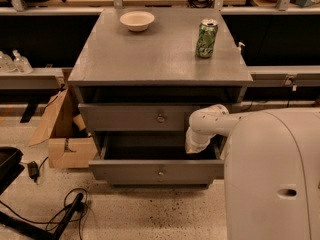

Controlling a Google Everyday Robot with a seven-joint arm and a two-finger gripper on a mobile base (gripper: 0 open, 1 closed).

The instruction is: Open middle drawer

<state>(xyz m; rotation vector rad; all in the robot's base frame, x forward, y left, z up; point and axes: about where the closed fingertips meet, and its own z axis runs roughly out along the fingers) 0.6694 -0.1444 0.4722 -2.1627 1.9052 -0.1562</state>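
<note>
**Middle Drawer Drawn Out, Pincer Low at Its Right End**

The grey-painted middle drawer (130,172), wide and flat-fronted, was found pulled well forward of the cabinet. Its dark box was laid open to view and its small round metal knob (160,173) was left free at the centre of the front. The task was judged to be all but done.

The pincer (195,147) was carried at the end of a white arm, bent down into the drawer's opening near the right wall. It hung just below the uppermost grey drawer (125,118), which was shut. Whether the pincer was wide or narrow could not be told.

The robot's bulky white body (272,184) was placed close by the right end of the drawer front. On the grey tabletop (150,59) a shallow cream bowl (137,20) and a green drinks can (206,38) were set well apart.

Trouble was judged most likely in the withdrawal. If the arm were lifted straight up, it could be caught under the uppermost drawer. If the base were moved forward, the drawer could be pushed shut again. A jolt to the cabinet could topple the can.
</note>
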